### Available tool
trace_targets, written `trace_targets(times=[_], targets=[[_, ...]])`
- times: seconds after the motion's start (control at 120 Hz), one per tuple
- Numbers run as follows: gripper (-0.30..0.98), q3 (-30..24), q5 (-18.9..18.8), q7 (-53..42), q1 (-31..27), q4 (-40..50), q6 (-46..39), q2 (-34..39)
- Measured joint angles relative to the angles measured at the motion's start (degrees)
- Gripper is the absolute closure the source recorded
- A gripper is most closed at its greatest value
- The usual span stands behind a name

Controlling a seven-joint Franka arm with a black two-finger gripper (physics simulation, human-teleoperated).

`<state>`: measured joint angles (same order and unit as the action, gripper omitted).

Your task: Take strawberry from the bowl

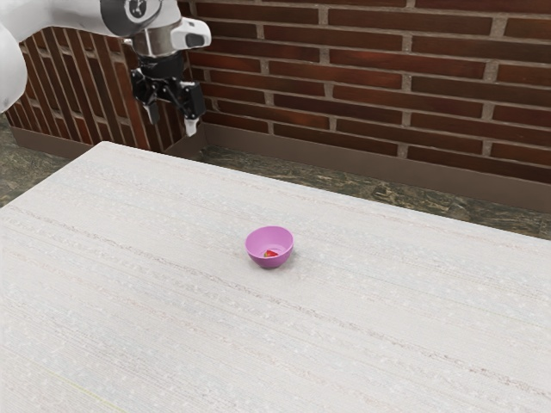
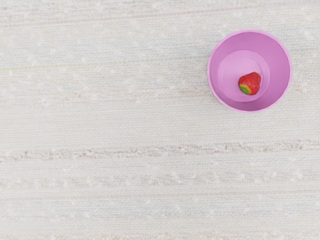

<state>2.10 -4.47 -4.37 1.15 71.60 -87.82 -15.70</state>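
the gripper hangs empty beyond the table's edge, its fingers wide apart. well apart from it, the strawberry lies inside the pink bowl on the table. it's probably light, a little soft, easily bruised and apt to roll; best taken gently from above, across its widest part. no brand, label or writing can be read.

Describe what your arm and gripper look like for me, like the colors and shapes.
My arm is glossy white with smooth, rounded segments, and has a dark round cap with a pale marking. Near the wrist come a silvery-beige section and a white block with a dark end. My gripper is black, with two fingers that have pale tips.
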Motion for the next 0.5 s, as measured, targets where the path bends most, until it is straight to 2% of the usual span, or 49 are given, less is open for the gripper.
trace_targets(times=[0.192,0.5], targets=[[0.0,-1.52,-0.07,-0.22,0.27,-6.43,-3.29,-8.51],[0.0,-2.61,-0.08,-0.48,2.61,-6.44,-8.64,-13.29]])
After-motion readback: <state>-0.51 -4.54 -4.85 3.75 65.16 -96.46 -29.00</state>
